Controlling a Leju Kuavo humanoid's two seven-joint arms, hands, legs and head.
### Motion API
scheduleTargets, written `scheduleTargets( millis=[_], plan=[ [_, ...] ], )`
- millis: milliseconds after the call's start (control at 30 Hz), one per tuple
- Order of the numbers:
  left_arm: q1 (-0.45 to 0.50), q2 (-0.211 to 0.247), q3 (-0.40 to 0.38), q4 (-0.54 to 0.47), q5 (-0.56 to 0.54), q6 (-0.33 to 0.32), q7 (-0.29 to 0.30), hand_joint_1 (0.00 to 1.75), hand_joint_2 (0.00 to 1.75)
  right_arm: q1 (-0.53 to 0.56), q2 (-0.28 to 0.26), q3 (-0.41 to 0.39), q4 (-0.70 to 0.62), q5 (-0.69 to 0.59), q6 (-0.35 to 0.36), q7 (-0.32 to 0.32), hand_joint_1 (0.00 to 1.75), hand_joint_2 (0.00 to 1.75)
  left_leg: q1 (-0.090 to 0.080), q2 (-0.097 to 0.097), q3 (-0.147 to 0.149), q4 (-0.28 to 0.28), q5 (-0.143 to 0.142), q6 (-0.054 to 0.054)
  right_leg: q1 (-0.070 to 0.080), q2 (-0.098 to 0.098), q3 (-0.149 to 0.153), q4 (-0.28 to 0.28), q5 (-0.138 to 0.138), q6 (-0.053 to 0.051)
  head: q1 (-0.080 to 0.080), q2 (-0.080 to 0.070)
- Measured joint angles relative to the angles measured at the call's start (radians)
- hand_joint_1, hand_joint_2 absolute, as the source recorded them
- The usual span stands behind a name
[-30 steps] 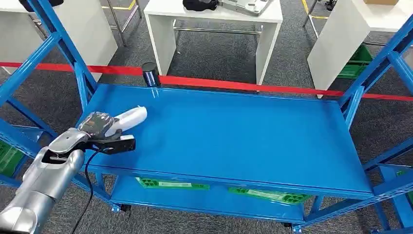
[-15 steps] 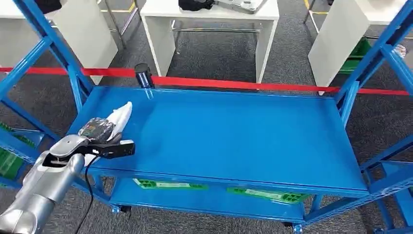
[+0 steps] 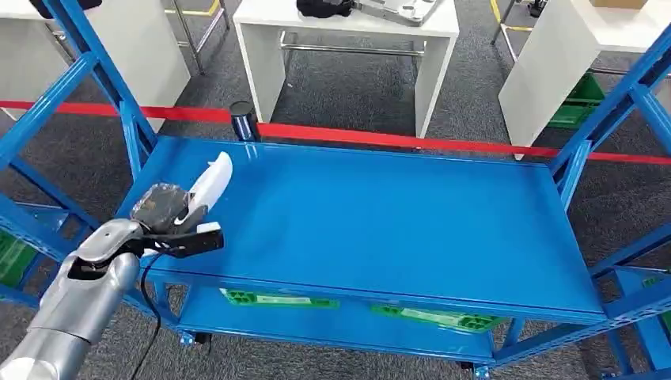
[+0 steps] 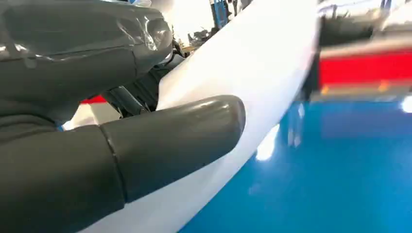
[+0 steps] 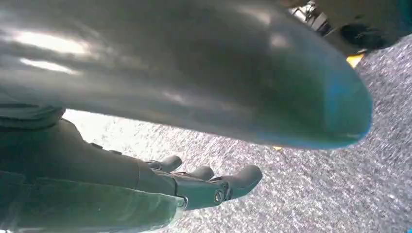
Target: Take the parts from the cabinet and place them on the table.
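Part (image 3: 212,180) gripped in my left robot hand (image 3: 162,207) above the blue shelf (image 3: 380,222); placement on a tabletop remains; my right robot hand (image 5: 204,187) hangs open, empty.

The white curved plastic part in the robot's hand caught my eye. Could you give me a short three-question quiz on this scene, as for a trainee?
1. True or false: the left hand holds the white curved plastic part.
2. The part is over: A) the blue metal shelf B) the grey carpet floor C) a white table.
3. What colour is the tape strip behind the shelf?

Key: 1 true; 2 A; 3 red.
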Motion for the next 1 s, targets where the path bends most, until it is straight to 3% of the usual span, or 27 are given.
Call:
scheduleTargets(
  millis=[67,100,133,167,200,233,267,300,400,433,467,500,567,600,633,667,700,767,800,900,933,967,1000],
  plan=[
    [0.039,-0.017,0.020,-0.055,0.106,-0.011,-0.039,1.75,0.00,0.002,0.000,0.000,0.000,-0.001,0.000,0.000,0.00,0.00,-0.004,0.000,-0.001,0.001,-0.001,0.002,0.000,0.000,-0.071,0.150,-0.049,0.001,0.000,0.000],
    [0.065,-0.032,0.037,-0.101,0.186,-0.022,-0.069,1.75,0.00,0.004,0.000,0.000,0.001,-0.001,0.000,0.000,0.00,0.00,-0.005,0.000,-0.001,0.002,-0.002,0.002,-0.001,0.000,-0.081,0.166,-0.045,0.008,0.000,0.000],
    [0.080,-0.041,0.047,-0.132,0.251,-0.038,-0.090,1.75,0.00,0.005,0.001,0.000,0.001,-0.002,0.000,0.000,0.00,0.00,-0.005,-0.003,-0.001,0.003,-0.002,0.002,-0.001,0.000,-0.063,0.129,-0.026,0.018,0.000,0.000],
    [0.098,-0.059,0.056,-0.175,0.345,-0.059,-0.115,1.75,0.00,0.005,0.001,0.000,0.002,-0.003,0.000,0.000,0.00,0.00,-0.005,-0.004,-0.001,0.005,-0.004,0.001,-0.001,-0.001,-0.027,0.052,0.005,0.027,0.000,0.000],
    [0.121,-0.068,0.067,-0.232,0.440,-0.075,-0.141,1.75,0.00,0.004,0.000,0.000,0.002,-0.006,0.000,0.000,0.00,0.00,-0.005,-0.004,-0.001,0.011,-0.008,-0.002,-0.001,-0.001,0.026,-0.052,0.043,0.035,0.000,0.000],
    [0.136,-0.079,0.075,-0.278,0.513,-0.084,-0.163,1.75,0.00,0.004,-0.002,0.000,0.002,-0.008,-0.001,0.000,0.00,0.00,-0.006,-0.005,-0.003,0.018,-0.013,-0.006,-0.002,-0.002,0.068,-0.134,0.065,0.036,0.000,0.000],
    [0.149,-0.086,0.081,-0.323,0.576,-0.089,-0.181,1.75,0.00,0.004,-0.002,0.000,0.002,-0.009,-0.001,0.002,0.00,0.00,-0.016,-0.006,-0.008,0.028,-0.020,-0.013,0.003,-0.001,0.082,-0.147,0.065,0.021,0.001,0.000],
    [0.169,-0.092,0.083,-0.369,0.645,-0.096,-0.201,1.75,0.00,0.005,-0.001,0.000,0.002,-0.010,-0.001,0.003,0.00,0.00,-0.015,-0.004,-0.009,0.029,-0.022,-0.015,0.001,-0.001,0.077,-0.147,0.068,0.012,-0.001,0.000],
    [0.216,-0.103,0.086,-0.483,0.751,-0.100,-0.236,1.75,0.00,0.013,0.002,0.000,-0.002,-0.013,0.000,0.004,0.00,0.00,-0.012,-0.004,-0.008,0.028,-0.021,-0.019,0.005,0.001,0.076,-0.147,0.069,0.003,-0.001,0.000],
    [0.228,-0.106,0.086,-0.505,0.764,-0.101,-0.240,1.75,0.00,0.016,0.003,0.000,-0.003,-0.014,0.002,0.004,0.00,0.00,-0.012,-0.004,-0.008,0.031,-0.025,-0.022,-0.004,0.001,0.078,-0.150,0.071,-0.005,0.000,0.000],
    [0.241,-0.108,0.086,-0.540,0.774,-0.103,-0.243,1.75,0.00,0.017,0.008,0.000,-0.005,-0.015,0.003,0.005,0.00,0.00,-0.009,-0.004,-0.017,0.043,-0.038,-0.029,-0.007,0.001,0.080,-0.150,0.071,-0.005,0.000,0.000],
    [0.250,-0.110,0.086,-0.567,0.779,-0.103,-0.247,1.75,0.00,0.018,0.008,0.000,-0.009,-0.015,0.003,0.005,0.00,0.00,-0.008,-0.004,-0.033,0.085,-0.069,-0.036,-0.007,0.001,0.082,-0.150,0.070,-0.013,-0.005,0.000],
    [0.268,-0.113,0.086,-0.605,0.790,-0.103,-0.263,1.75,0.00,0.018,0.011,0.000,-0.014,-0.016,0.004,0.005,0.00,0.00,-0.001,-0.004,-0.106,0.250,-0.149,-0.047,-0.007,0.001,0.081,-0.150,0.069,-0.014,-0.005,0.000],
    [0.279,-0.114,0.085,-0.622,0.792,-0.103,-0.271,1.75,0.00,0.020,0.013,-0.001,-0.018,-0.017,0.005,0.006,0.00,0.00,0.001,-0.003,-0.141,0.322,-0.175,-0.049,-0.006,0.001,0.081,-0.150,0.069,-0.014,-0.005,0.000],
    [0.290,-0.116,0.084,-0.638,0.793,-0.103,-0.275,1.75,0.00,0.024,0.016,-0.001,-0.023,-0.018,0.006,0.006,0.00,0.00,0.001,-0.003,-0.156,0.354,-0.178,-0.049,-0.006,0.001,0.081,-0.150,0.069,-0.013,-0.005,0.000],
    [0.299,-0.119,0.082,-0.659,0.795,-0.103,-0.279,1.75,0.00,0.028,0.018,-0.002,-0.030,-0.018,0.006,0.006,0.00,0.00,0.001,-0.003,-0.147,0.335,-0.158,-0.047,-0.005,0.001,0.082,-0.150,0.069,-0.013,-0.005,0.000],
    [0.304,-0.122,0.081,-0.676,0.796,-0.103,-0.282,1.75,0.00,0.030,0.021,-0.002,-0.035,-0.019,0.006,0.007,0.00,0.00,0.001,-0.003,-0.118,0.277,-0.122,-0.044,-0.004,0.001,0.083,-0.150,0.069,-0.013,-0.005,0.000],
    [0.306,-0.126,0.076,-0.712,0.798,-0.103,-0.284,1.75,0.00,0.032,0.027,-0.002,-0.045,-0.019,0.009,0.007,0.00,0.00,-0.002,-0.003,-0.019,0.090,-0.040,-0.028,-0.001,0.003,0.087,-0.150,0.069,-0.013,-0.005,0.000],
    [0.306,-0.127,0.074,-0.724,0.798,-0.103,-0.285,1.75,0.00,0.031,0.032,-0.002,-0.046,-0.019,0.010,0.007,0.00,0.00,-0.007,-0.003,0.010,0.037,-0.047,-0.019,0.003,0.003,0.086,-0.149,0.069,-0.012,-0.004,0.000],
    [0.312,-0.130,0.070,-0.746,0.802,-0.105,-0.285,1.75,0.00,0.035,0.035,-0.002,-0.055,-0.021,0.014,0.007,0.00,0.00,-0.014,-0.003,0.008,0.032,-0.048,-0.015,0.002,0.001,0.082,-0.152,0.072,0.001,-0.005,0.000],
    [0.313,-0.131,0.069,-0.751,0.806,-0.107,-0.287,1.75,0.00,0.036,0.036,-0.002,-0.058,-0.021,0.018,0.007,0.00,0.00,-0.014,-0.003,0.008,0.027,-0.043,-0.008,0.003,0.001,0.084,-0.156,0.074,0.007,-0.005,0.000],
    [0.315,-0.133,0.069,-0.759,0.823,-0.115,-0.292,1.75,0.00,0.037,0.039,-0.002,-0.065,-0.021,0.028,0.007,0.00,0.00,0.000,-0.001,0.024,0.006,-0.029,0.000,0.003,-0.001,0.077,-0.147,0.069,0.010,-0.004,0.000],
    [0.316,-0.135,0.068,-0.768,0.849,-0.127,-0.301,1.75,0.00,0.043,0.045,-0.003,-0.078,-0.021,0.041,0.007,0.00,0.00,-0.004,0.000,0.028,0.000,-0.026,0.004,0.003,-0.002,0.064,-0.117,0.048,0.008,-0.002,0.000]
  ],
)
